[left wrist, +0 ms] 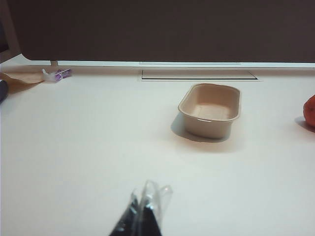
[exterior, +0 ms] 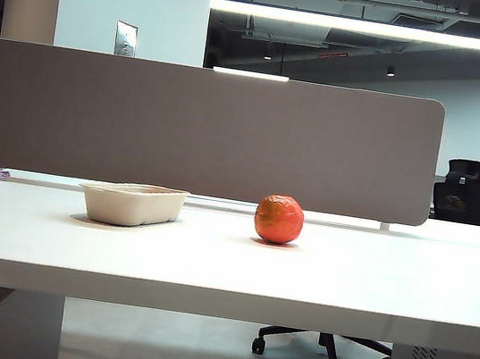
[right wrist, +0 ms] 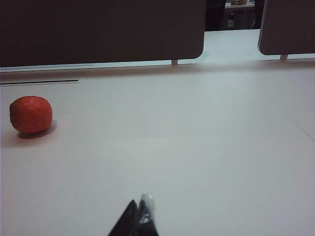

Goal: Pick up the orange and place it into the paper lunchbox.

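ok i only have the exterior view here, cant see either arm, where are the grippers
Observer: Both are only in their wrist views. The left gripper hangs over bare table, fingertips together, well short of the paper lunchbox.
Operator: and the right one
Observer: The right gripper is shut too, holding nothing, with the orange far off to one side of it.
Operator: anything in the lunchbox, i only see its side
Observer: Nothing; the left wrist view looks down into it and shows a bare bottom.
Operator: anything else on the table
Observer: A small white and purple item lies near the divider, far from the lunchbox.
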